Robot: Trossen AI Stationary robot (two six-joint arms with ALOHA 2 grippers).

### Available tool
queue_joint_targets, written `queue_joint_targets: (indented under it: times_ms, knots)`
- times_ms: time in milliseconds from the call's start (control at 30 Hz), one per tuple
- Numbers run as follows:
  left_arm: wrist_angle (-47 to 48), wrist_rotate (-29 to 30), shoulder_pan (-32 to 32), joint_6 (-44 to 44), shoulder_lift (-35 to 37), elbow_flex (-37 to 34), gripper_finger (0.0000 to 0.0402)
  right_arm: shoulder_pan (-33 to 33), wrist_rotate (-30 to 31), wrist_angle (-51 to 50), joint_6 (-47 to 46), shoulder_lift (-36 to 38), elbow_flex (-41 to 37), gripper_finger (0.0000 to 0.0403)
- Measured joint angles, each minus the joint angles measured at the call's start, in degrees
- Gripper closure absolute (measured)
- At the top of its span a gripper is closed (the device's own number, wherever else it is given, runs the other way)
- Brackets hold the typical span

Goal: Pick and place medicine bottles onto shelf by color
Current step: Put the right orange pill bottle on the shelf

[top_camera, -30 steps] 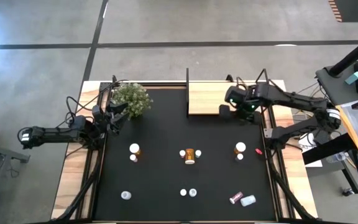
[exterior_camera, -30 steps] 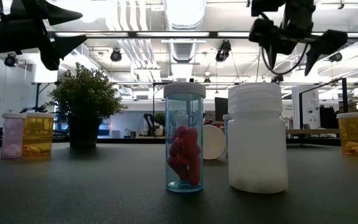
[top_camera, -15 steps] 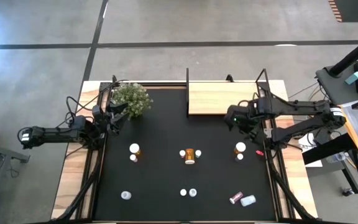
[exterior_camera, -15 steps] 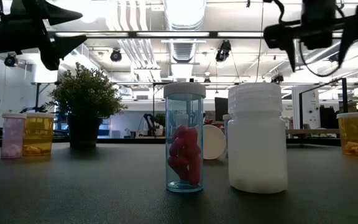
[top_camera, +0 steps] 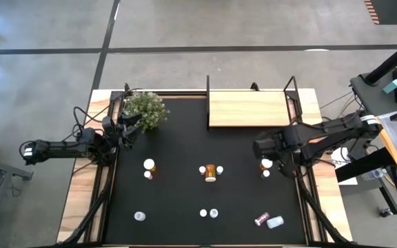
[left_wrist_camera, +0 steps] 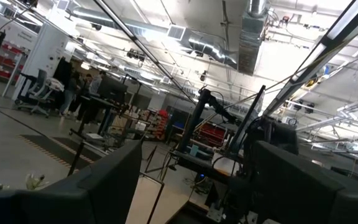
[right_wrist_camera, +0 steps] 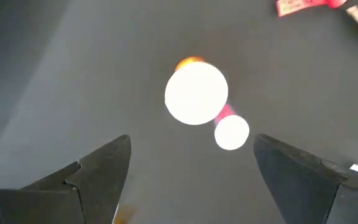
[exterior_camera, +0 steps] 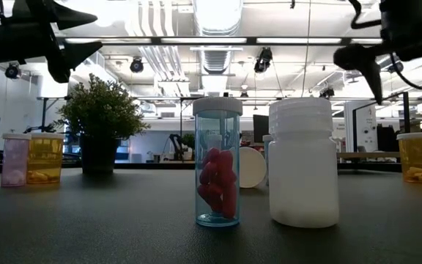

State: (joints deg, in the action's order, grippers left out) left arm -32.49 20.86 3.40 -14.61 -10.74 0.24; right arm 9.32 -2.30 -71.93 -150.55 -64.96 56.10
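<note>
Black table [top_camera: 178, 179], light-wood shelf [top_camera: 247, 109], orange bottle [top_camera: 211, 170] w/ white cap.

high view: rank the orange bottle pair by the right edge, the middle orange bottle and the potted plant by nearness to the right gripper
1. Orange bottle pair, just below the right gripper.
2. Middle orange bottle, mat centre.
3. Potted plant, far-left corner.

Twelve medicine bottles [top_camera: 211, 172] on the mat, one shelf [top_camera: 247, 109], one plant [top_camera: 145, 109].

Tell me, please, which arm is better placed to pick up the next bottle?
The right. Its tool hangs open directly over the orange bottle and the smaller pink one on the mat's right side; the left tool waits beside the plant.
</note>
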Motion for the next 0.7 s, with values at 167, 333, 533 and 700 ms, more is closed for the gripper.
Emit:
queue_joint_targets:
  times_ms: [167, 333, 533, 700]
  knots:
    - [0.0, 0.0, 0.0, 0.0, 0.0, 0.0, 0.0107, 0.6, 1.0, 4.1, 0.7, 0.0, -2.6, 0.0074]
    - [0.0, 0.0, 0.0, 0.0, 0.0, 0.0, 0.0107, 0.6, 2.9, 4.5, 2.4, 0.0, -4.1, 0.0074]
    - [0.0, 0.0, 0.0, 0.0, 0.0, 0.0, 0.0107, 0.6, 2.9, 5.6, 2.7, 0.0, -7.0, 0.0074]
    - [0.0, 0.0, 0.0, 0.0, 0.0, 0.0, 0.0107, 0.6, 2.8, 8.0, 4.0, 0.0, -9.8, 0.0074]
